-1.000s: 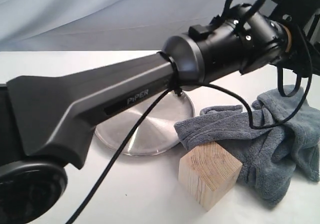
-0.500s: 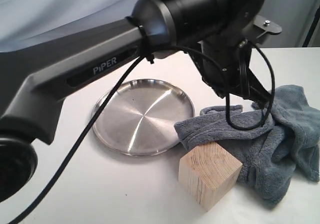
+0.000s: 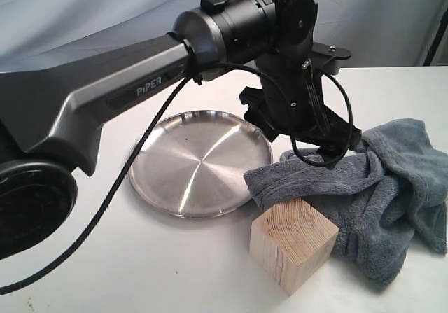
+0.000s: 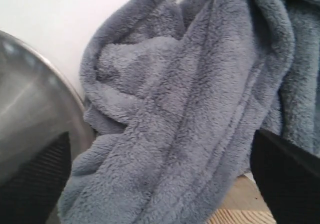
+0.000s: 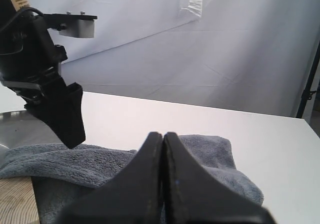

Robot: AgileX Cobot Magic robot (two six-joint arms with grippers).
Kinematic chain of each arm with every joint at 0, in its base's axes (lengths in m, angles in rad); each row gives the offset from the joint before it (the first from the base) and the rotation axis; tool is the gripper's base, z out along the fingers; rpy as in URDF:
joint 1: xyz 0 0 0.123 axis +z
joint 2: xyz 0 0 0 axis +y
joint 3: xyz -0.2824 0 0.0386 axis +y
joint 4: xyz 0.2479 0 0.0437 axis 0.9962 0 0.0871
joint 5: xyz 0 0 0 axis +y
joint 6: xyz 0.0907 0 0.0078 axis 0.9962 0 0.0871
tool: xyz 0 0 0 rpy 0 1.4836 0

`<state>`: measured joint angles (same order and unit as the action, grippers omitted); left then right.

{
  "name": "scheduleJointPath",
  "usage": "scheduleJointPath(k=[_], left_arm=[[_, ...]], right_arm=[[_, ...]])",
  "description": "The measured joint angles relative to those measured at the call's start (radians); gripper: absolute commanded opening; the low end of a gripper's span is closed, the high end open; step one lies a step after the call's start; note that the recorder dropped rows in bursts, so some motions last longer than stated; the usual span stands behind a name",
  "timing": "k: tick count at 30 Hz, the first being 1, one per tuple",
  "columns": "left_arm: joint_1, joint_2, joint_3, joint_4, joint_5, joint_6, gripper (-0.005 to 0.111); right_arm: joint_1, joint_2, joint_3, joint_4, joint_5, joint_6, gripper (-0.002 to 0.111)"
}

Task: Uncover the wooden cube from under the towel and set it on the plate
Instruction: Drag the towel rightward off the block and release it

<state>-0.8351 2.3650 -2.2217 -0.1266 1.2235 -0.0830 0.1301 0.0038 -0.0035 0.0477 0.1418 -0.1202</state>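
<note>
The wooden cube [image 3: 292, 243] stands at the front of the white table, mostly bare, with the towel's [image 3: 381, 187] front fold resting on its rear top edge. The steel plate [image 3: 192, 162] lies left of the towel and holds nothing. My left gripper [image 3: 334, 143] hangs open just over the towel's [image 4: 185, 108] left part, its dark fingers [image 4: 285, 176] spread to either side of the folds; a strip of the cube [image 4: 250, 211] and the plate's rim [image 4: 60, 83] show there. My right gripper [image 5: 163, 140] is shut on nothing, held up in front of the towel [image 5: 210, 156].
The left arm's long black link [image 3: 105, 110] and its cable [image 3: 133, 166] cross above the plate. A grey-blue backdrop [image 5: 200, 48] hangs behind the table. The left gripper's body [image 5: 52, 103] shows in the right wrist view above the towel.
The left arm has swung left and down, bringing its gripper from high at the right to just above the towel's left part. Cube, plate and towel have not moved.
</note>
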Motion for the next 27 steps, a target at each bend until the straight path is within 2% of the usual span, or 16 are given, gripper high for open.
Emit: scheduleJointPath(k=[12, 15, 20, 27], left_arm=[[-0.004, 0.052, 0.000, -0.029, 0.000, 0.026, 0.094], [-0.004, 0.080, 0.000, -0.031, 0.000, 0.026, 0.088], [-0.004, 0.096, 0.000, -0.031, -0.002, 0.028, 0.057], [-0.004, 0.096, 0.000, -0.031, -0.002, 0.052, 0.001]], right_arm=[[0.000, 0.000, 0.000, 0.000, 0.000, 0.000, 0.000], [0.000, 0.000, 0.000, 0.000, 0.000, 0.000, 0.000], [0.000, 0.000, 0.000, 0.000, 0.000, 0.000, 0.000], [0.000, 0.000, 0.000, 0.000, 0.000, 0.000, 0.000]])
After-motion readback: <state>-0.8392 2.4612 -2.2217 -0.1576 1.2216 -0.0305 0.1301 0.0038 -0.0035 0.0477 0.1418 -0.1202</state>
